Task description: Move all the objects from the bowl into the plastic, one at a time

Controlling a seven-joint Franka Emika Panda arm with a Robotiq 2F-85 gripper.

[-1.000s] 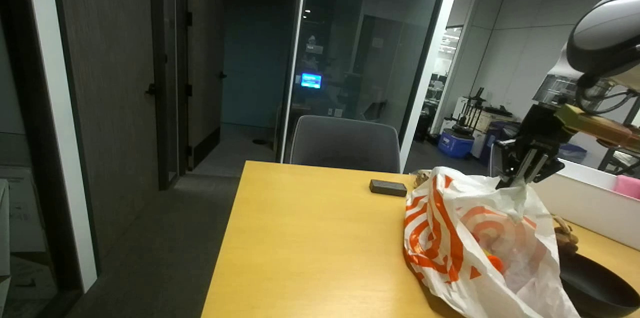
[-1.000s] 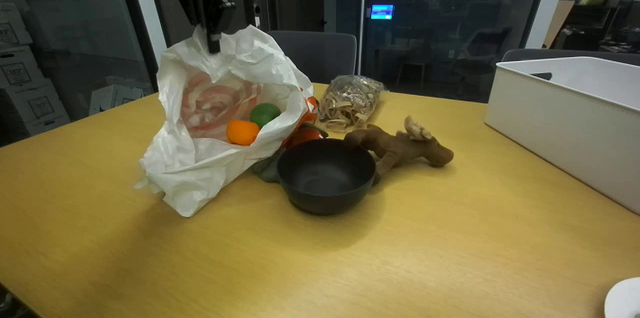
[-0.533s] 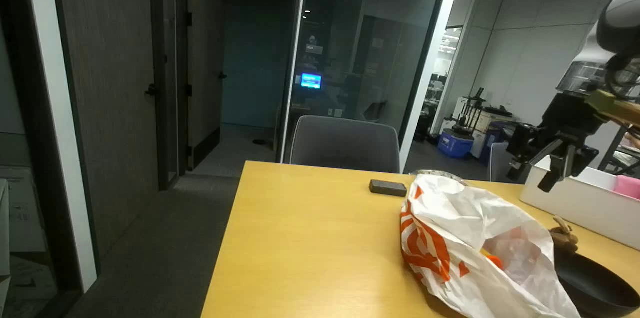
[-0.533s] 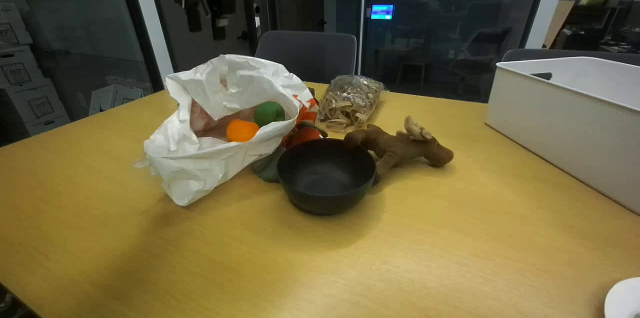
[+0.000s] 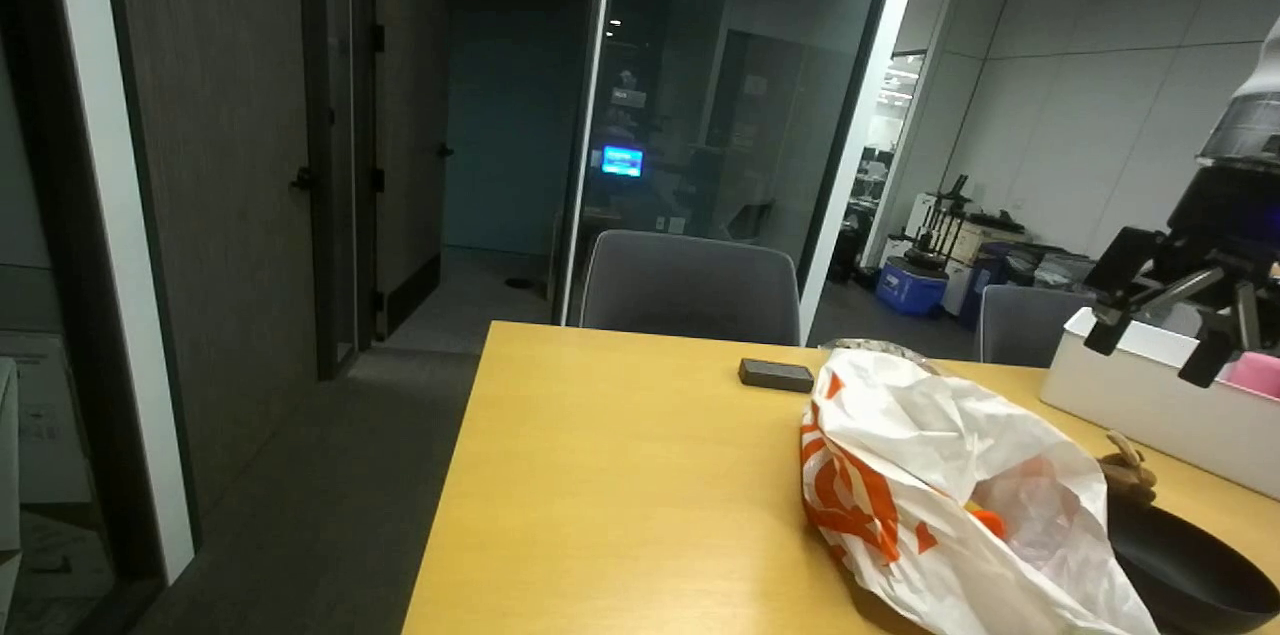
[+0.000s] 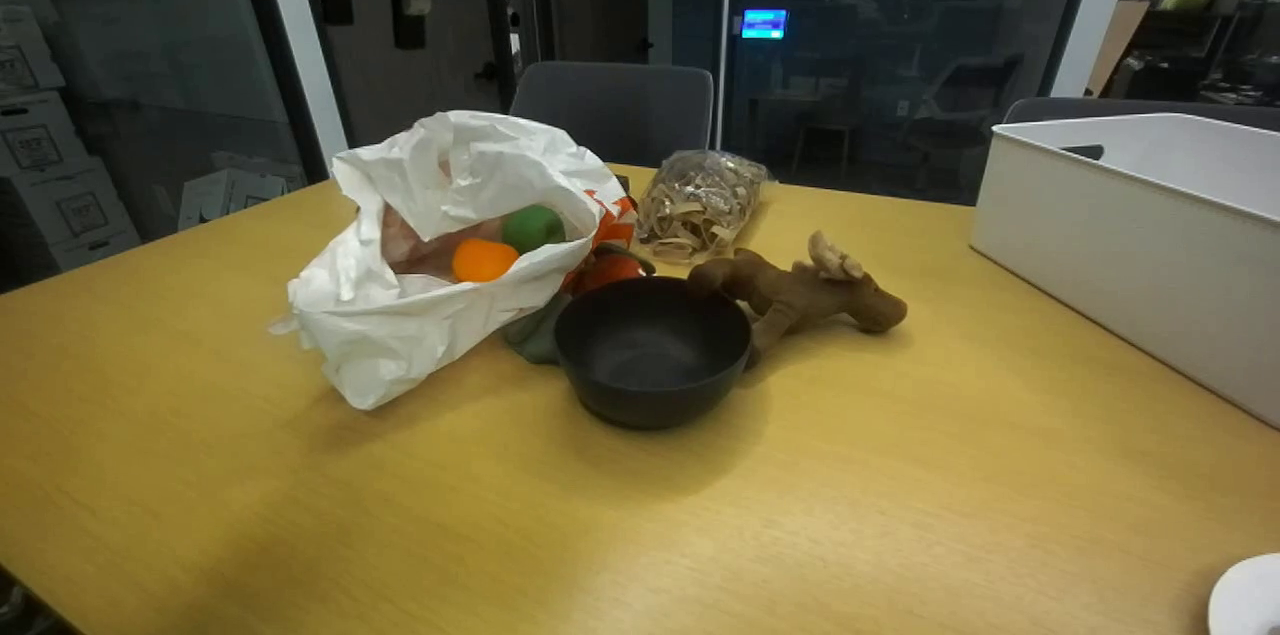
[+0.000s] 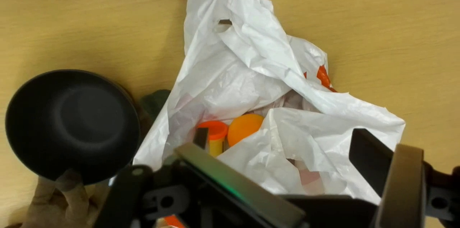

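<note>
Gripper [image 6: 373, 20] spread wide, holding nothing, at upper left of an exterior view; left of centre, the plastic bag [image 6: 400, 340] contains the orange piece [image 6: 484, 260] and green piece [image 6: 533, 228], probably light, smooth and firm: grip across their middles.

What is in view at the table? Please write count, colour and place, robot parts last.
table: 1, yellow, foreground
bag: 1, white and red-orange, on table
orange piece: 1, orange, in bag
green piece: 1, green, in bag
container: 1, yellow and orange, in bag
bowl: 1, black, beside bag
toy: 1, brown, beside bowl
red item: 1, red, near bowl
dark item: 1, greenish, near bowl
packet: 1, clear, near bag
box: 1, white, on table
pink item: 1, pink, apparently in box
block: 1, dark, near bag
round item: 1, white, picture edge
chairs: at least 2, grey, behind table
gripper: 1, black, open, above table
arm: 1, white, above gripper
</note>
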